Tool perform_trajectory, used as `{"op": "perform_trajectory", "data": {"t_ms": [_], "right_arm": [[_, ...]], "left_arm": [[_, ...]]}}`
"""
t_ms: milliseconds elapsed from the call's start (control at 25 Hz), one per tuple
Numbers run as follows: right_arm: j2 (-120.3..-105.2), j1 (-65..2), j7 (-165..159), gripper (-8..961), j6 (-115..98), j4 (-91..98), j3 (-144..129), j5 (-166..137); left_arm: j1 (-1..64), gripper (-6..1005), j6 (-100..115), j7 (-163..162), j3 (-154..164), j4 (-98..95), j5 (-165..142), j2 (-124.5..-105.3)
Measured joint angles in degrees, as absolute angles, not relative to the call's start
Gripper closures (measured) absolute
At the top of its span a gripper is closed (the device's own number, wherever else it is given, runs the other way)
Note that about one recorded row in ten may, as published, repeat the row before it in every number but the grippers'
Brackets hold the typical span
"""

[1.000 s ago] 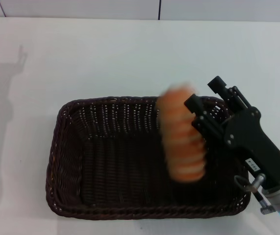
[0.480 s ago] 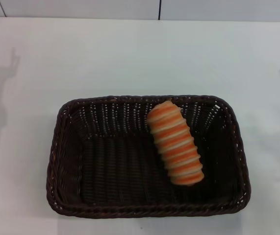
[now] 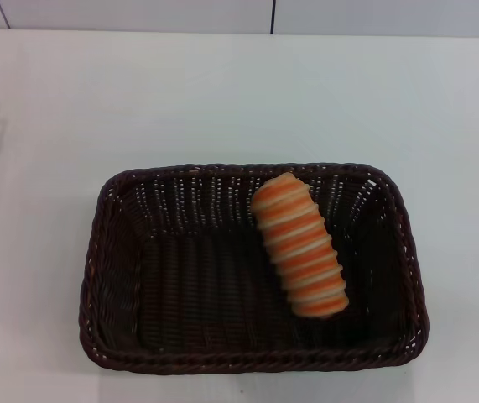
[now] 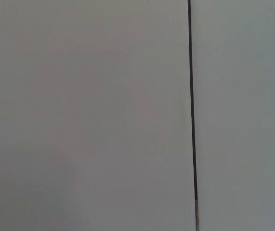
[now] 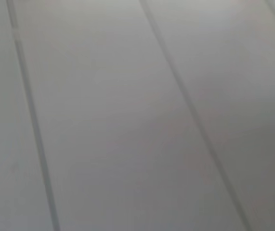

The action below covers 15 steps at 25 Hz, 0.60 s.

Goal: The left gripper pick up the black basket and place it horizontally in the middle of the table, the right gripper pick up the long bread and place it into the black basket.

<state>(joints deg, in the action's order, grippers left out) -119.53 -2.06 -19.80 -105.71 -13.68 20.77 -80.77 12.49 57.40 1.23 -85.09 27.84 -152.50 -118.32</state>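
One black basket (image 3: 113,277). One long bread (image 3: 299,243), lying inside that basket. One white counter (image 3: 222,101) under both. No fingers in any view to place them by.

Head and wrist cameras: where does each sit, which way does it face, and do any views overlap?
Head view: on the robot's head, looking down at the black basket holding the long bread on the table; no arm or tool shows.
Left wrist view: on the left arm, facing a pale surface with one dark seam; no tool shows.
Right wrist view: on the right arm, facing pale panels with seams; no tool shows.
Shared: no object appears in two views.
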Motion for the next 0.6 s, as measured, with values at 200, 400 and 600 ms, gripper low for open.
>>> {"op": "perform_trajectory", "data": {"t_ms": [200, 400, 600], "right_arm": [[-119.64, -1.6, -19.4, 109, -105.6, -13.7, 20.4, -80.3], [-119.67, -1.9, -19.3, 109, -105.3, -14.0, 20.3, -80.4], [-119.67, -1.9, -19.2, 109, -105.1, -14.1, 20.2, -80.5]], "left_arm": [[12.6, 207, 62.8, 1.2, -84.4, 24.0, -152.4, -118.64], [12.8, 207, 65.9, 0.4, -84.4, 21.5, -152.0, -118.95], [12.7, 207, 66.3, -0.5, -84.4, 20.8, -152.0, -118.89]]}}
